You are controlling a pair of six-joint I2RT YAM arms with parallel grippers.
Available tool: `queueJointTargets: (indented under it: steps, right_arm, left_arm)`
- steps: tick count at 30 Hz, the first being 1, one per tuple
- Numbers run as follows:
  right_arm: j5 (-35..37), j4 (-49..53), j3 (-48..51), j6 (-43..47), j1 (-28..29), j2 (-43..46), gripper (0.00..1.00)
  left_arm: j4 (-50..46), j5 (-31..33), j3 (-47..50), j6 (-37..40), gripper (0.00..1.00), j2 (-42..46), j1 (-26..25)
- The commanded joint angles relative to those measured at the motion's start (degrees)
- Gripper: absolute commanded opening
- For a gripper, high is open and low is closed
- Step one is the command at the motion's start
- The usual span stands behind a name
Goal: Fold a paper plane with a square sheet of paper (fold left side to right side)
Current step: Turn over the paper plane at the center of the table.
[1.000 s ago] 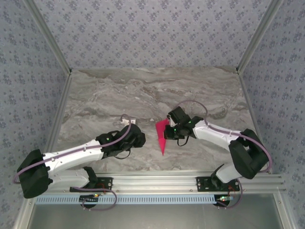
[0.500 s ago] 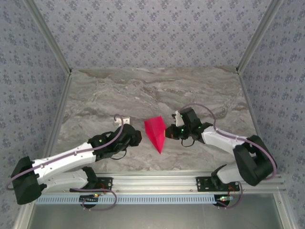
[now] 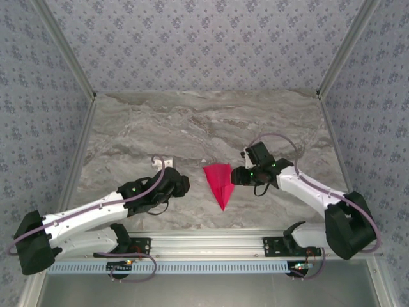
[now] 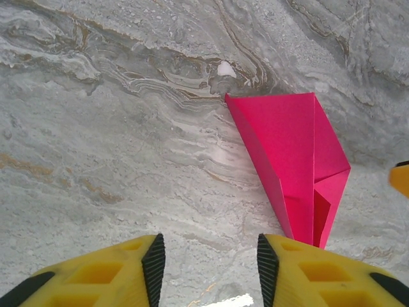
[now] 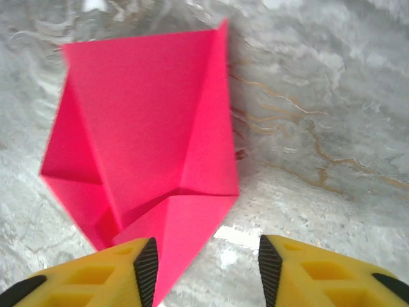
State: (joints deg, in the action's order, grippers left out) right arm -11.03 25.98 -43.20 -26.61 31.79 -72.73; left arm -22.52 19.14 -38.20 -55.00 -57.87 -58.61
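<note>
Paper plane (image 3: 219, 182): lies flat on the marble-patterned table (image 3: 160, 121), in a kite shape with a centre crease. Its wide end faces the far wall and its point faces the arm bases. It sits between the two grippers.

Left gripper (image 3: 181, 185): near the plane's left side and apart from it. In the left wrist view the yellow fingers (image 4: 128, 268) stand well apart, with bare marble between them and nothing held. The plane (image 4: 297, 160) lies ahead and to the right, its tip close to the right-hand finger.

Right gripper (image 3: 234, 177): just beside the plane's right edge; contact cannot be determined. In the right wrist view the jaws are spread wide and grip nothing. The plane (image 5: 147, 134) lies directly ahead, its lower corner reaching down beside the left-hand finger (image 5: 121, 275).
</note>
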Motion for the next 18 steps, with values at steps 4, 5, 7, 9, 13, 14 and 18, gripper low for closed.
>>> queueJointTargets:
  steps: [4,5,7,9,13,14,18]
  right_arm:
    - [4.2,6.3,-4.1,-2.8,8.4,-3.0,0.56]
    - [4.8,6.1,-4.8,-3.4,9.6,-4.7,0.56]
    - [5.5,5.4,-5.8,-4.0,11.4,-7.5,0.56]
    - [5.9,4.9,-6.9,-4.4,12.5,-10.0,0.56]
    - [6.5,4.4,-8.1,-4.9,13.8,-13.6,0.56]
    - [6.1,4.0,-8.4,-5.0,13.8,-14.4,0.56]
    - [5.5,3.5,-9.7,-4.9,14.8,-17.4,0.56]
  left_arm:
    - [1.6,1.1,0.0,1.3,0.55,0.6,0.2]
    - [1.5,1.1,0.0,1.3,0.56,0.6,0.2]
    - [1.4,0.9,0.1,1.3,0.58,0.8,0.2]
    - [1.0,0.9,0.3,1.3,0.58,1.1,0.2]
    - [0.6,1.2,1.0,1.0,0.59,2.3,0.2]
    - [0.6,1.3,1.3,0.8,0.59,2.7,0.2]
    - [0.1,1.9,1.8,0.6,0.61,3.8,0.2]
